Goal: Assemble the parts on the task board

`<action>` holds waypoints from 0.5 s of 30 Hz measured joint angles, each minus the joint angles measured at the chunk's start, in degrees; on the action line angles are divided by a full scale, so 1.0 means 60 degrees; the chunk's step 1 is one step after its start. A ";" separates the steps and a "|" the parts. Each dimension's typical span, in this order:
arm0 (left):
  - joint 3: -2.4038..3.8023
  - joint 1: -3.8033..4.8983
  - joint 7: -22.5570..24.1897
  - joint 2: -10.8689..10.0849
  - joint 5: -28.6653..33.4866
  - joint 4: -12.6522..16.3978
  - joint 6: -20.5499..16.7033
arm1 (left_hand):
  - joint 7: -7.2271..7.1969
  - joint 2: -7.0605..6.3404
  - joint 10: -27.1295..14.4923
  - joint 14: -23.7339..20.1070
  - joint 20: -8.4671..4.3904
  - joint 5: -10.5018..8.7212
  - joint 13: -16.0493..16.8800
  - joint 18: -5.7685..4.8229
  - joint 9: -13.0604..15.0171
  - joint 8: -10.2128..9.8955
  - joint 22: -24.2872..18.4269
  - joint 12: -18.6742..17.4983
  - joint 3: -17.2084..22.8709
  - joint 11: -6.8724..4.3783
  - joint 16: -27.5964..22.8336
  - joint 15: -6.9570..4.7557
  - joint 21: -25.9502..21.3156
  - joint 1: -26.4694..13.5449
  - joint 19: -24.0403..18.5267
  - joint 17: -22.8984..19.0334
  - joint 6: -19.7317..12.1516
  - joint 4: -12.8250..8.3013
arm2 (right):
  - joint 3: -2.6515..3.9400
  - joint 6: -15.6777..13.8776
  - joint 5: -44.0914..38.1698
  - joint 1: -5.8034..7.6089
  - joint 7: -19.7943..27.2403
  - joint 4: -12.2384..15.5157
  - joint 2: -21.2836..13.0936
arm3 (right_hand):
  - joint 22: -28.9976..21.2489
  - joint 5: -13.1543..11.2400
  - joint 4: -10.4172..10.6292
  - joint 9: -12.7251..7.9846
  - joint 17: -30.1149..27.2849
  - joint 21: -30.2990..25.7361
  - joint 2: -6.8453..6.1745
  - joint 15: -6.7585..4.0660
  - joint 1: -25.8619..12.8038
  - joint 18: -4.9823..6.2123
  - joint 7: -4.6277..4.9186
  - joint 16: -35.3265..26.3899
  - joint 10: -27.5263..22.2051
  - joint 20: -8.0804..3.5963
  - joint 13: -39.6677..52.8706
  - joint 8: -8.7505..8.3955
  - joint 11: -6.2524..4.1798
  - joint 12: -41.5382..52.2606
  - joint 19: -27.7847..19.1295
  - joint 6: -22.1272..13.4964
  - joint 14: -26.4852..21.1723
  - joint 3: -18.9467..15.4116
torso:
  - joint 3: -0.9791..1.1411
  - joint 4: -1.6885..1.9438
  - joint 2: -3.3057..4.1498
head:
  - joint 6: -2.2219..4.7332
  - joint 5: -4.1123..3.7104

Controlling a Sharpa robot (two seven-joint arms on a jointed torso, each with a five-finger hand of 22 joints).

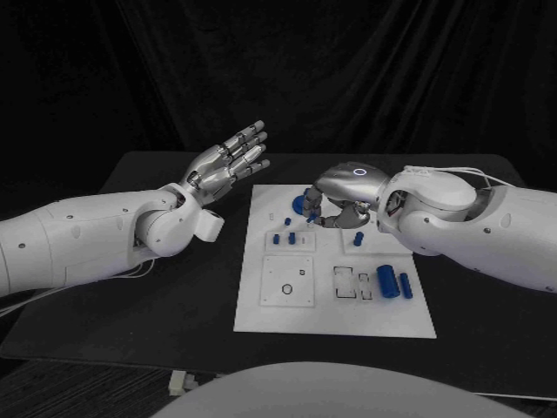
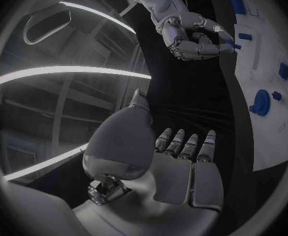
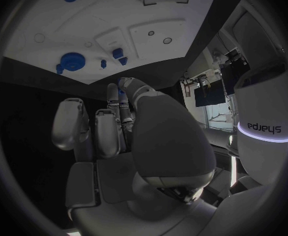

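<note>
The task board is taken as the landmark. On its near right portion, two blue cylinders are seen lying loose beside empty rectangular recesses. Further back, small blue pegs are seen standing in the middle-left plate. At the far edge, a round blue part is located just beside the right hand, whose fingers are curled in; whether anything is held cannot be determined. The left hand is held off the board's far left corner, fingers extended and empty. Assembly is judged partly complete.
</note>
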 measured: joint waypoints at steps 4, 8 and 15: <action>0.0000 0.0000 0.0000 -0.0042 0.0000 0.0007 -0.0107 | 0.0141 -0.0756 -0.0001 -0.0017 -0.0050 -0.0343 0.0000 0.0217 0.0000 0.0000 -0.0061 0.0000 0.0688 -0.0001 0.0000 -0.0084 0.0000 -0.0362 -0.0050 0.0000 -0.0015 0.0026 | 0.0003 0.0090 -0.0091 -0.0164 -0.0003 0.0009 0.0250 | -0.0001 0.0000 0.0000 0.0019 -0.0008 0.0000 0.0000 0.0000 0.0000 0.0000 0.0010 0.0000 -0.0001 0.0000 0.0000 -0.0012 0.0000 0.0000 0.0000 -0.0013 0.0000 0.0000 | -0.0001 0.0002 -0.0004 | 0.0000 0.0212; 0.0000 -0.0001 0.0001 -0.0086 0.0001 0.0044 -0.0232 | 0.0174 -0.1007 -0.0001 -0.0018 0.0033 -0.0434 -0.0001 0.0215 -0.0001 0.0000 -0.0094 0.0000 0.0841 0.0000 0.0000 -0.0084 0.0000 -0.0605 -0.0134 -0.0001 0.0019 0.0027 | -0.0001 0.0187 -0.0316 -0.0373 -0.0038 0.0027 0.0400 | -0.0001 0.0000 0.0000 0.0020 -0.0054 0.0000 0.0000 0.0000 0.0001 0.0001 -0.0003 0.0000 -0.0001 0.0000 -0.0001 -0.0026 0.0000 0.0000 0.0000 -0.0028 0.0000 0.0000 | -0.0001 0.0006 0.0004 | 0.0000 0.0396; 0.0000 -0.0001 0.0003 -0.0130 0.0002 0.0139 -0.0441 | -0.0314 -0.0840 -0.0101 -0.0033 -0.0018 -0.0675 -0.0034 0.0215 -0.0021 0.0000 -0.0260 -0.0261 0.0918 -0.0205 -0.0074 -0.0273 -0.0073 -0.1150 -0.0185 -0.0027 -0.0187 0.0026 | -0.0010 0.0379 -0.0893 -0.0628 -0.0174 0.0304 0.0420 | -0.0002 -0.0064 0.0000 0.0019 -0.0130 -0.0059 -0.0052 0.0000 -0.0046 0.0000 -0.0004 0.0000 -0.0001 0.0000 0.0000 -0.0045 0.0000 0.0000 0.0000 -0.0030 0.0000 0.0000 | -0.0002 0.0009 0.0005 | 0.0000 0.0653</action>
